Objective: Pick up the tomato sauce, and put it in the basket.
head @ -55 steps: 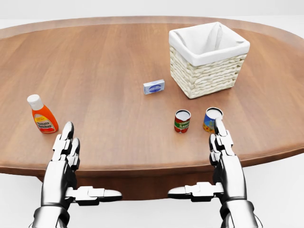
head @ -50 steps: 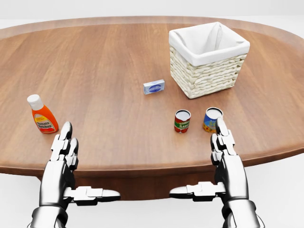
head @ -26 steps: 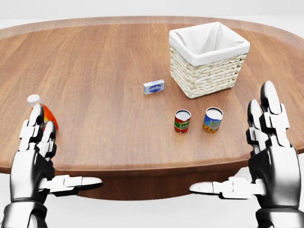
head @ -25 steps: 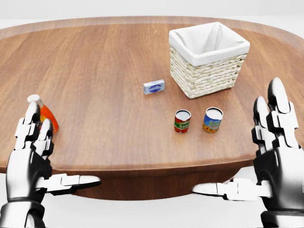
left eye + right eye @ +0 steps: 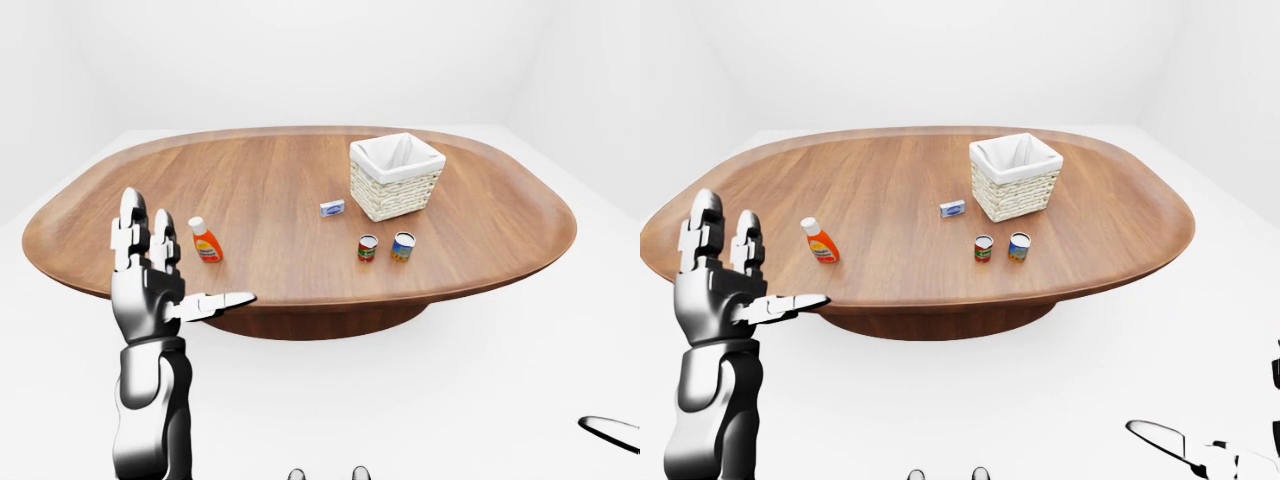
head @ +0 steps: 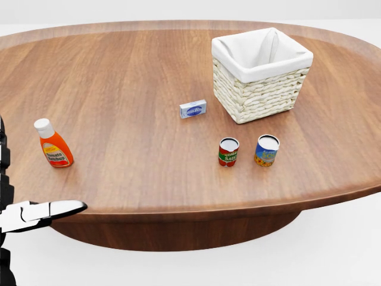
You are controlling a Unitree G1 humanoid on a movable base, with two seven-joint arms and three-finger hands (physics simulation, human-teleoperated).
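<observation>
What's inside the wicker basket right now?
The woven wicker basket shows only its white cloth liner; no items are visible. Its floor is hidden behind the near wall, so something small lying low cannot be ruled out.

On the table, two cans stand side by side below the basket, bottle far left.

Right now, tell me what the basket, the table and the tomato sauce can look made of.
Basket: pale woven wicker by its braided walls, with a white cloth-like liner folded over the rim.
Table: wood, going by the streaked brown grain, with a soft satin sheen.
Tomato sauce can: probably metal, with a pale lid and a red-green printed label.
</observation>
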